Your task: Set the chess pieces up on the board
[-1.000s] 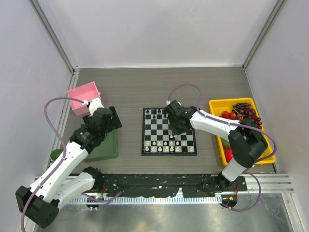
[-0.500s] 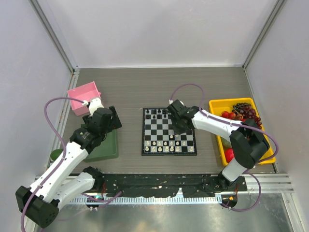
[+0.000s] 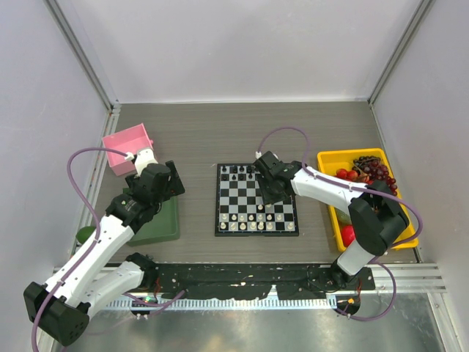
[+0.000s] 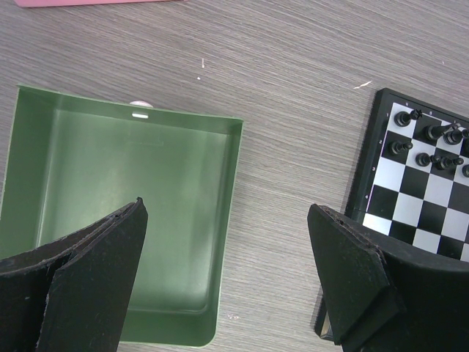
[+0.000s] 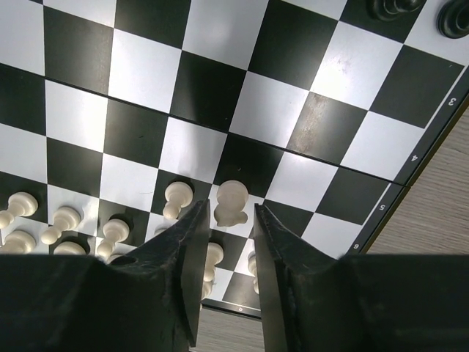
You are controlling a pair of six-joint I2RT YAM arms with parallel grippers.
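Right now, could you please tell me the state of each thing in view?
left gripper: open, empty.
right gripper: nearly closed around a cream piece, contact unclear.
board: flat, partly set up.
green tray: empty.
yellow bin: holds fruit.
pink box: open-topped.

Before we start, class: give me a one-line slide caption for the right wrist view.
Right gripper straddles a cream-white chess piece standing on the board, jaws narrowly apart.
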